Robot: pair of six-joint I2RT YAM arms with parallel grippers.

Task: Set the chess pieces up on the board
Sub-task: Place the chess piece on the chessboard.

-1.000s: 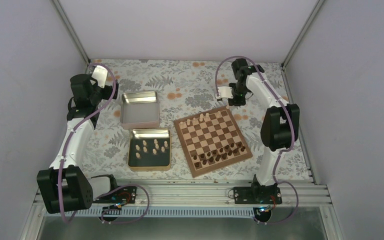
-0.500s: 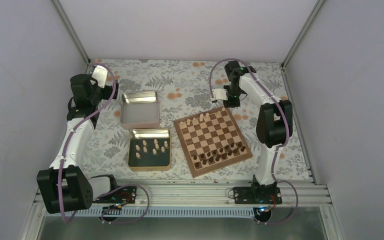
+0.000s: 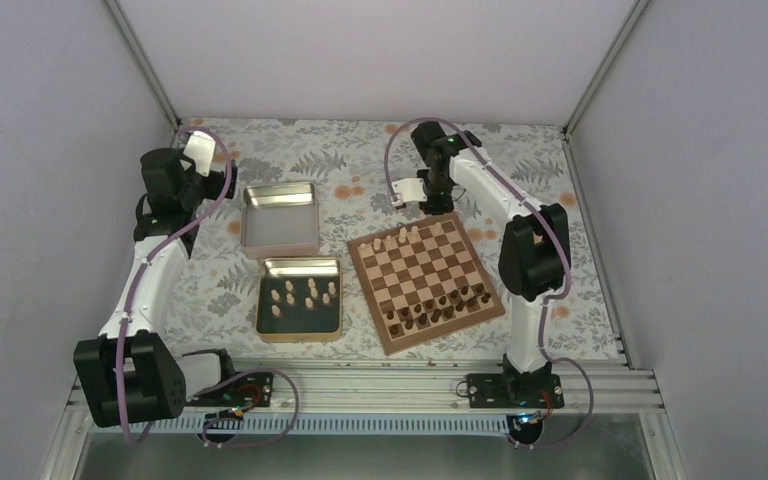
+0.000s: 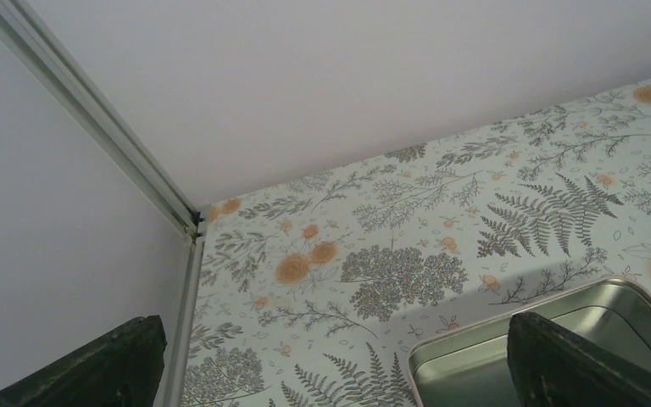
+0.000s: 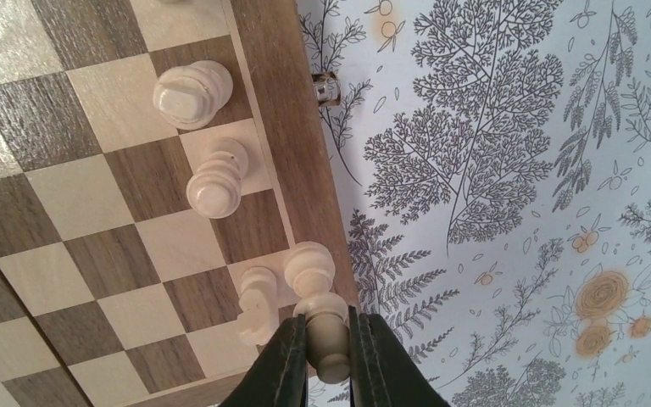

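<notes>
Right arm (image 3: pixel 480 185) outstretched, pale piece (image 5: pixel 321 309) in gripper (image 5: pixel 324 339), seemingly above board (image 5: pixel 93 195).

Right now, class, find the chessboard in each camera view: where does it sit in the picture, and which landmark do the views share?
Top external: the chessboard lies right of centre, turned at an angle.
Left wrist: not in it.
Right wrist: the chessboard fills the left half; the right end effector grips a pale piece at its edge.
Shared landmark: the fern-patterned cloth, in all three views.
</notes>
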